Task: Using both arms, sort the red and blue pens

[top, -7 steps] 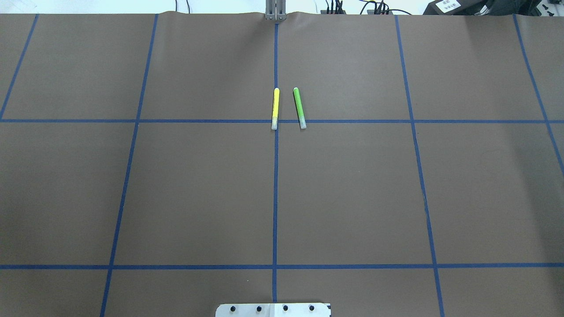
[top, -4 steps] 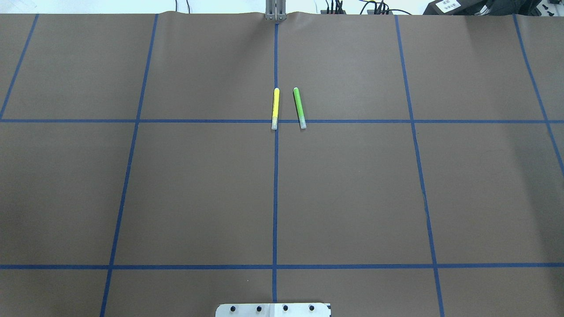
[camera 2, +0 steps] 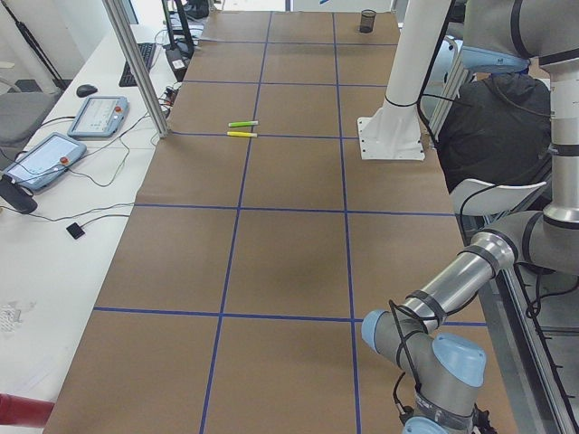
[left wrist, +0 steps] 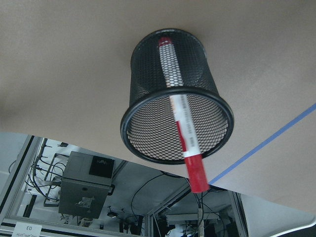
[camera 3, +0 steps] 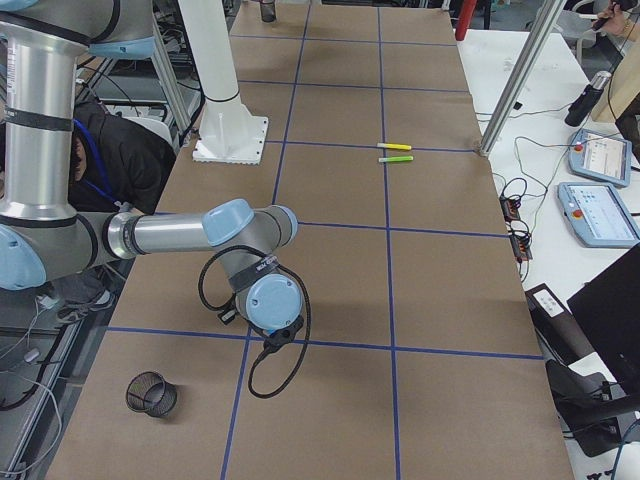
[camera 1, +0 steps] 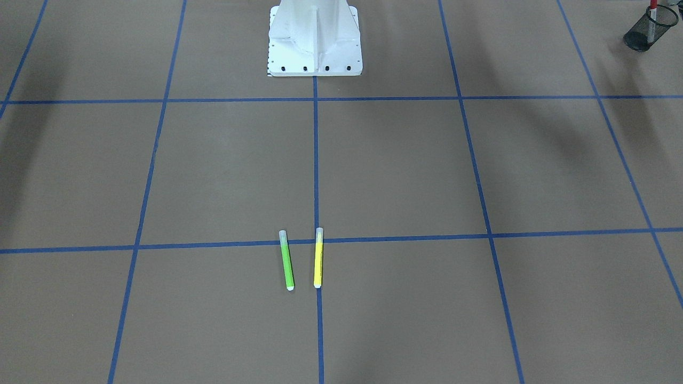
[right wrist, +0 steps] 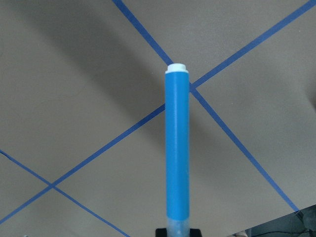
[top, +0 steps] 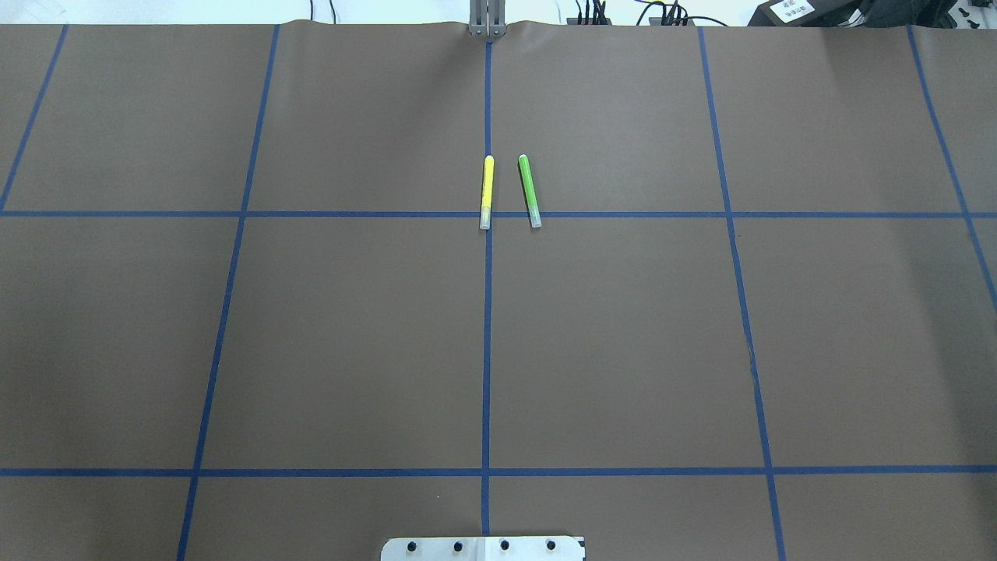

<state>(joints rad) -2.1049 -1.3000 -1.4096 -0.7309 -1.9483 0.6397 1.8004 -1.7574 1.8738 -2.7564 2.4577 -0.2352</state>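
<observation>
Blue tape lines (top: 486, 351) cross the brown table cover (top: 623, 335) beneath the blue pen (right wrist: 177, 148).

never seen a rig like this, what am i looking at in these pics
A robot with two jointed arms, left arm and right arm, stands at a brown table taped into squares. Two pictures look down on it, two look along it from its ends, two come from wrist cameras. A yellow marker and a green marker lie side by side. A red pen leans in a mesh cup; the right gripper seems to hold a blue pen.
</observation>
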